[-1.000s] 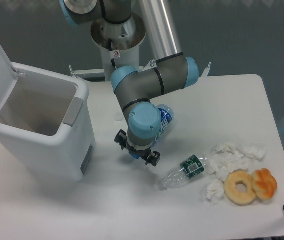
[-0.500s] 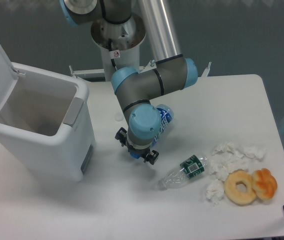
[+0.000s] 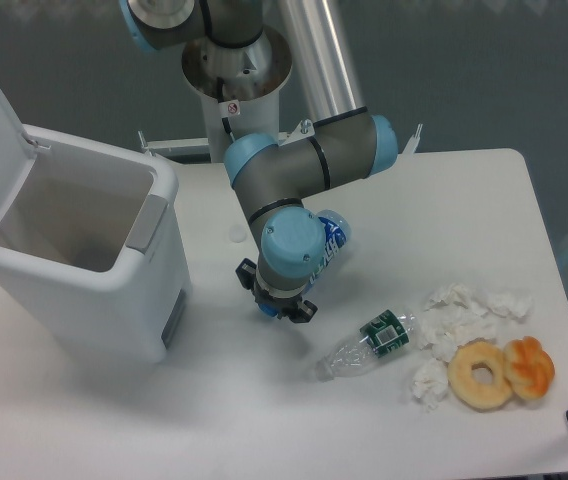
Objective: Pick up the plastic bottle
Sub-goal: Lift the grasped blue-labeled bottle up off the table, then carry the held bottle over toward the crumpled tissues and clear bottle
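Since the wrist is sitting right over the bottle [image 3: 332,234], I only see a sliver of blue label and clear plastic poking out up and to the right of the gripper [image 3: 277,306], plus the blue cap below it, between the fingers. It's lying on the table [image 3: 444,200], mostly hidden behind the arm. The fingers are low near the table, on either side of the bottle's cap end, and honestly I can't tell if they're spread or pinched from this angle, the wrist blocks them.

My take on doing this step well: I'd line the fingers across the bottle's short axis, on the labelled middle, so it doesn't squirt out sideways when they close. Go down slow, it's round and will probably roll.

Also watch out for the green-label bottle [image 3: 369,342] lying down-right of the fingers, that's the wrong one. Tissues [image 3: 456,320] and donuts [image 3: 482,374] are further right, bin [image 3: 84,250] is off to the left, none in the way.
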